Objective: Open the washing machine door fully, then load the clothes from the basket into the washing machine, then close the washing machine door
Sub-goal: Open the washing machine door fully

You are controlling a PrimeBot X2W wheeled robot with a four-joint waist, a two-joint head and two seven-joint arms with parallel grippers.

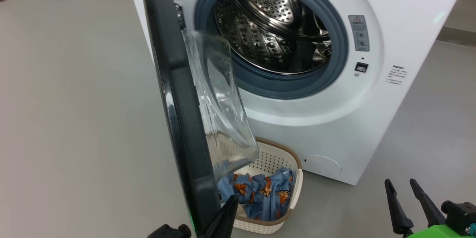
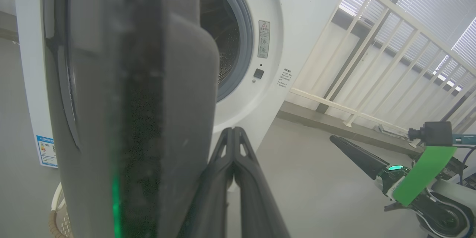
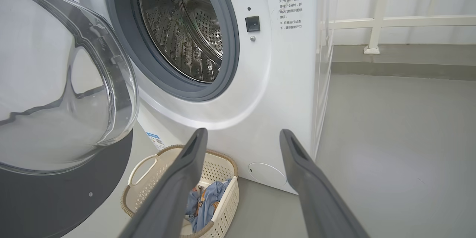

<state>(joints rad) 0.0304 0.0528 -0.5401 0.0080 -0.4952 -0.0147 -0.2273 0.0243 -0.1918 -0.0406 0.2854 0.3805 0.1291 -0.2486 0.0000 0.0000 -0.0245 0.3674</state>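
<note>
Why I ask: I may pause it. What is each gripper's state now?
Left gripper: closed, holding nothing, beside the washing machine door.
Right gripper: open, empty.

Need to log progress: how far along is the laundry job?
Done: the washing machine door stands swung out, baring the drum, which looks empty. In hand: the shut left gripper sits at the door's edge, perhaps to push it wider; the right gripper hangs open. Left: the clothes lie in the basket, so loading and closing the door remain.
</note>
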